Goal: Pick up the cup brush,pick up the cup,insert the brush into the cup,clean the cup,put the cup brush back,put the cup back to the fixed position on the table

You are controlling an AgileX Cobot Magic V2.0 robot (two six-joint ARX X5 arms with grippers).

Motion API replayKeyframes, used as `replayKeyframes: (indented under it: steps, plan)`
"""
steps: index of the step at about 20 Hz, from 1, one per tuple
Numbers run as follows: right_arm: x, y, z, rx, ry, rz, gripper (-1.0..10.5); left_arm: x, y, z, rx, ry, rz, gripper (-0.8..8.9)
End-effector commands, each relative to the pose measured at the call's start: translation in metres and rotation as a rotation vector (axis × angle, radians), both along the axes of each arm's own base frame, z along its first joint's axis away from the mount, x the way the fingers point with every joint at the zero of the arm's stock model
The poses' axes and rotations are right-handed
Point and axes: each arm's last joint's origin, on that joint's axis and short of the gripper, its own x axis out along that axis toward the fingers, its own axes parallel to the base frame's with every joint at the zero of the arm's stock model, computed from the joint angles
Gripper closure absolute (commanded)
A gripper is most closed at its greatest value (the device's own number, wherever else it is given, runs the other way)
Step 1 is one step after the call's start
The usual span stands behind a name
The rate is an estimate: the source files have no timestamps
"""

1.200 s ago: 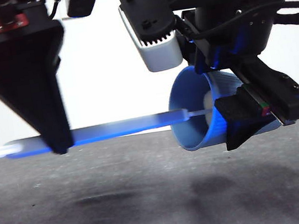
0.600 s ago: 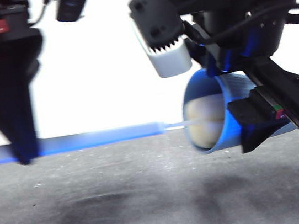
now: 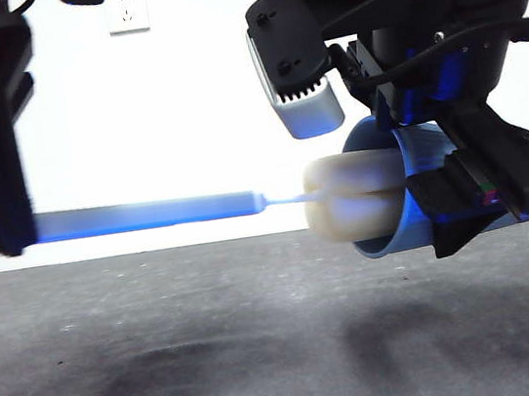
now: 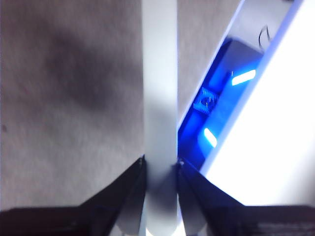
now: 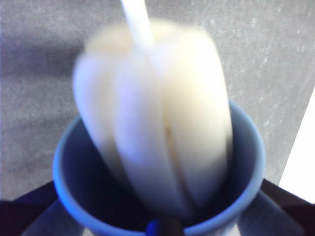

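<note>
The cup (image 3: 412, 197) is a light blue tumbler held on its side above the table (image 3: 267, 355), mouth facing left, with my right gripper (image 3: 472, 203) shut on it. The cup brush (image 3: 149, 214) lies level in the air, and its cream sponge head (image 3: 354, 200) sticks halfway out of the cup's mouth. My left gripper (image 3: 4, 235) is shut on the far end of the grey handle (image 4: 160, 98). In the right wrist view the sponge head (image 5: 157, 113) fills most of the cup's rim (image 5: 246, 147), blurred.
A wall socket (image 3: 126, 11) sits on the white wall behind. Dark shadows of both arms lie on the grey table below the cup and brush.
The brush has slid left, drawing its sponge head from deep in the cup to half out of the mouth. The cup has drifted slightly right.
</note>
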Motion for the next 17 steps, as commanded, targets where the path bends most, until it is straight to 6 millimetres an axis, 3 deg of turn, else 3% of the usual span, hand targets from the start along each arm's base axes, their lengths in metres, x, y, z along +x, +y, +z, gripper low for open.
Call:
replayKeyframes:
  steps: [1, 9, 17]
  plan:
    - [0.0, 0.003, -0.001, 0.024, -0.002, 0.0, 9.6, 0.003, -0.005, 0.001, -0.051, -0.015, 0.007, 8.22]
    - [-0.023, 0.023, 0.001, 0.093, -0.011, 0.126, 9.6, 0.017, -0.027, -0.012, -0.157, 0.018, -0.003, 8.22]
    - [-0.019, 0.015, -0.001, 0.047, -0.016, 0.062, 9.6, 0.015, -0.018, -0.016, -0.031, 0.013, 0.045, 8.22]
